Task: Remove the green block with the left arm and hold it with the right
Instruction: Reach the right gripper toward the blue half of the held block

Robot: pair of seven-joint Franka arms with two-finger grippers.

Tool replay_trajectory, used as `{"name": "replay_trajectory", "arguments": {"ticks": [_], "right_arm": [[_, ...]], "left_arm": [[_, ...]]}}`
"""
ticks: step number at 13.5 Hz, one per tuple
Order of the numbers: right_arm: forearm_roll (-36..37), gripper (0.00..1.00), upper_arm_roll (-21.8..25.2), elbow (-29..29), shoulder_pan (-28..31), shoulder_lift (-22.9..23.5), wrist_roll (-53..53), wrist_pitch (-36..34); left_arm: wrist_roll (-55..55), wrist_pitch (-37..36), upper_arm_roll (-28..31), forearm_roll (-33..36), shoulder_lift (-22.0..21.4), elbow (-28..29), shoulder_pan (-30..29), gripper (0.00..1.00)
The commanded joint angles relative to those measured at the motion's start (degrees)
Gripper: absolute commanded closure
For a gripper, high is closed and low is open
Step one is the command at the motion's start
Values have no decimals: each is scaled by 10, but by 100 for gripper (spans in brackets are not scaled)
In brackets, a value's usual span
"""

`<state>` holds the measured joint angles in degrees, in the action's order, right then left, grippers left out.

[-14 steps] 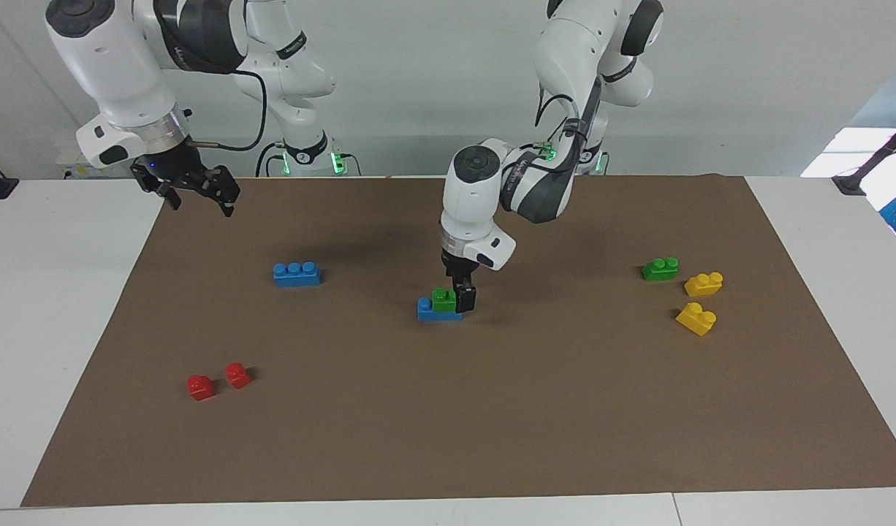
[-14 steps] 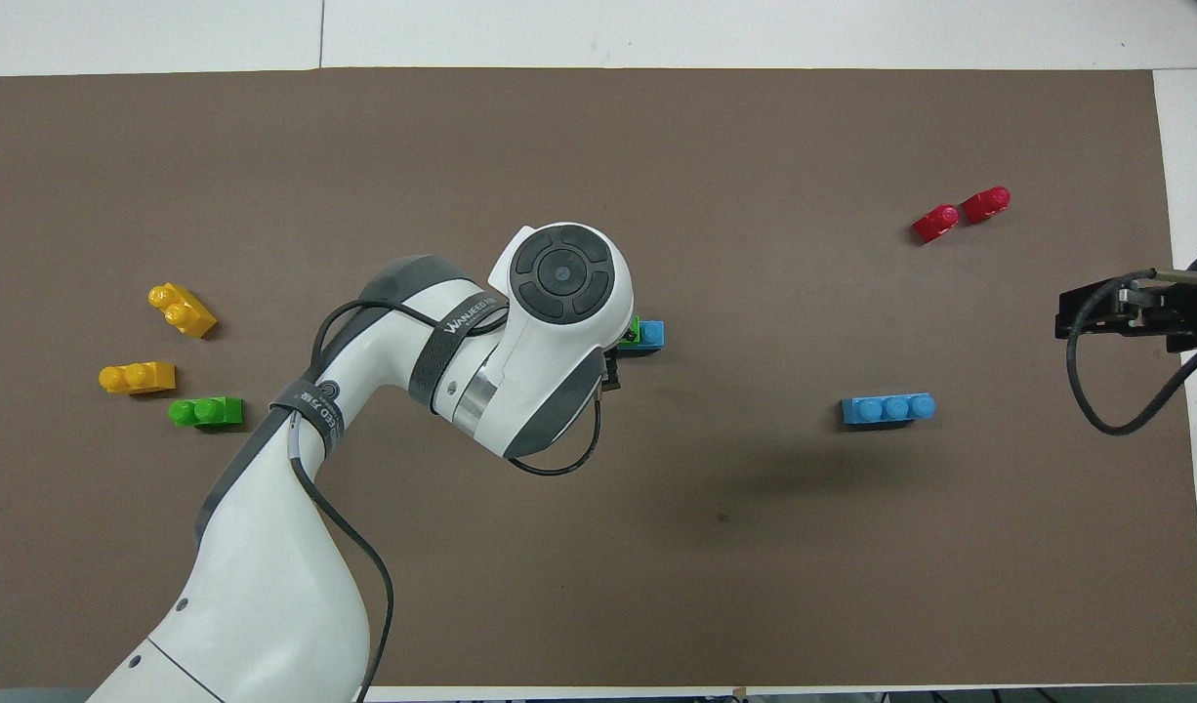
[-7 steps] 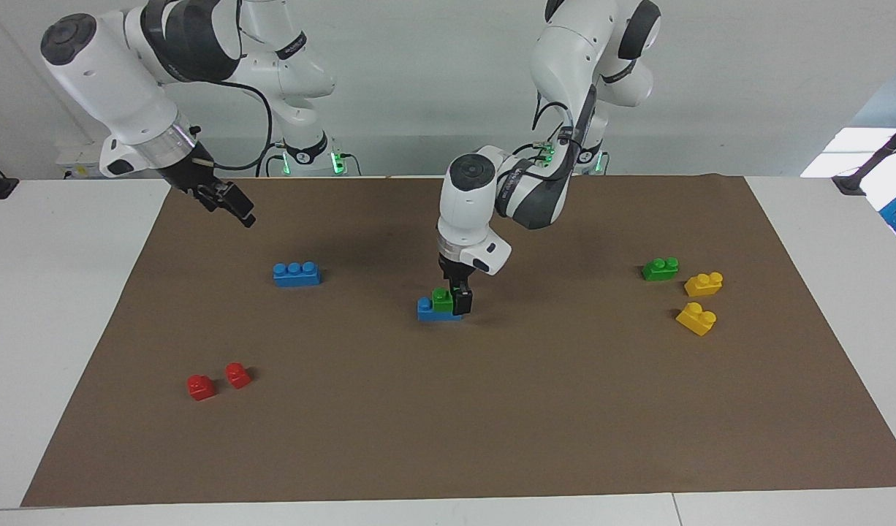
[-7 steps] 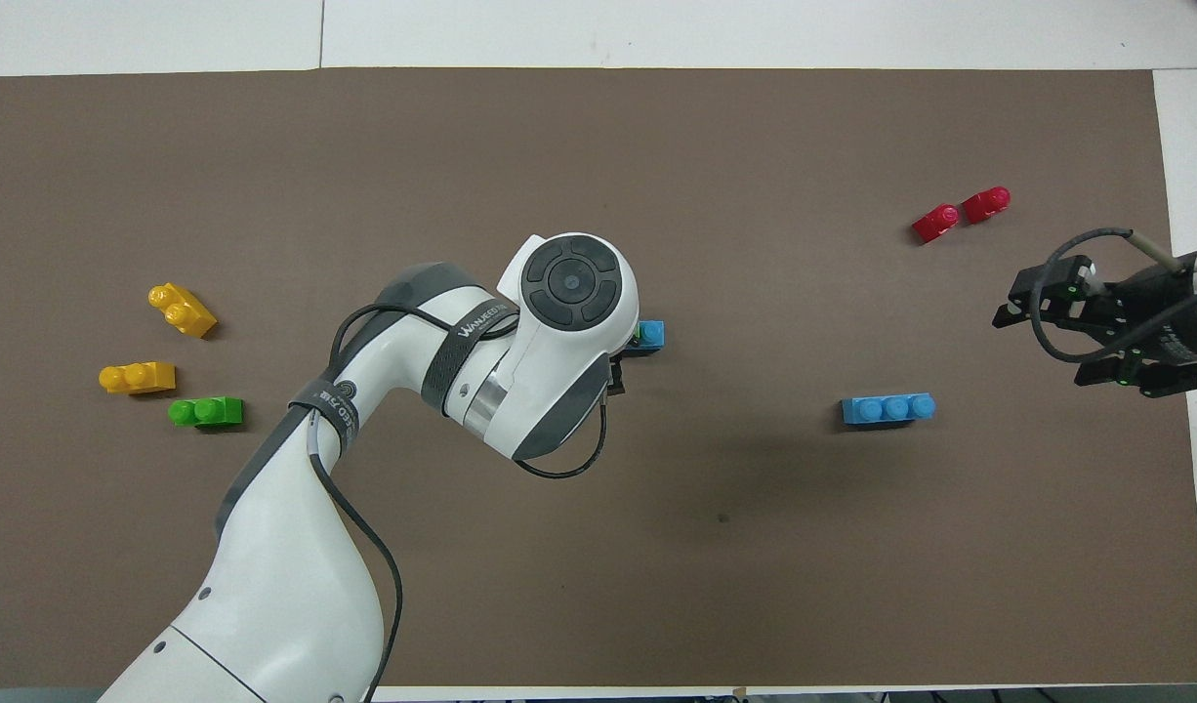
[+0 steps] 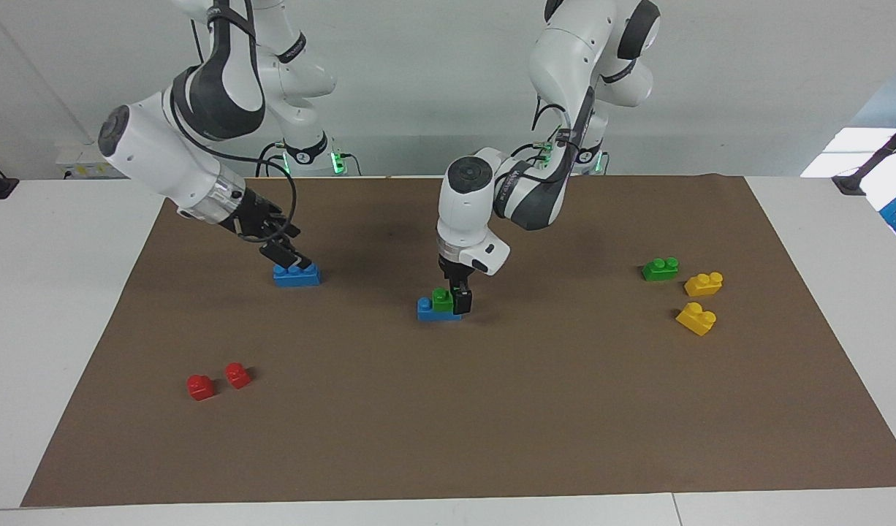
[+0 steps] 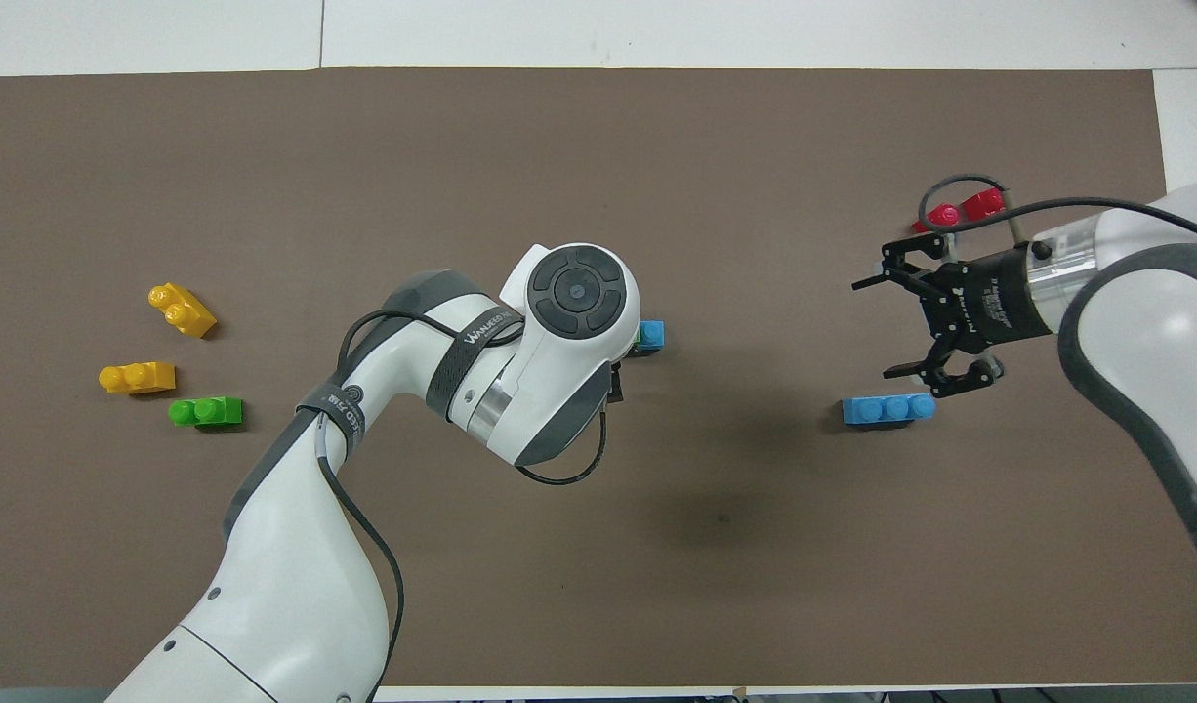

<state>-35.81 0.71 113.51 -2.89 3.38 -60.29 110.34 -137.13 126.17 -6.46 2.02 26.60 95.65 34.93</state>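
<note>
The green block (image 5: 441, 299) sits stacked on a blue brick (image 5: 429, 312) in the middle of the brown mat. My left gripper (image 5: 459, 301) is down at this stack, with its fingers open at the end of the green block toward the left arm's end of the table. In the overhead view the left wrist covers most of the stack; only a sliver of the green block (image 6: 639, 338) and one end of the blue brick (image 6: 654, 335) show. My right gripper (image 5: 291, 257) is open and empty, high above the table near a loose three-stud blue brick (image 5: 297, 275); its spread fingers show in the overhead view (image 6: 887, 327).
A second green brick (image 5: 660, 269) and two yellow bricks (image 5: 704, 283) (image 5: 696, 318) lie toward the left arm's end of the table. Two red bricks (image 5: 199, 387) (image 5: 237, 375) lie toward the right arm's end, farther from the robots. The brown mat (image 5: 492, 424) covers the table.
My right arm has swung down from the mat's corner near its base to high over the mat near the loose blue brick. My left gripper has shifted slightly further onto the green block.
</note>
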Motion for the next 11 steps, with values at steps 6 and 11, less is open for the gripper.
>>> {"name": "replay_trajectory", "arguments": {"ticks": [6,11], "right_arm": [[-146,4,0,9,-90,94,-125,136],[-178,4,-1,7,-123,147,-119,179]], "left_arm": [[-13,11,11,11,-6,12,9,0],[-19,12,13,11,-6,12,10,0]]}}
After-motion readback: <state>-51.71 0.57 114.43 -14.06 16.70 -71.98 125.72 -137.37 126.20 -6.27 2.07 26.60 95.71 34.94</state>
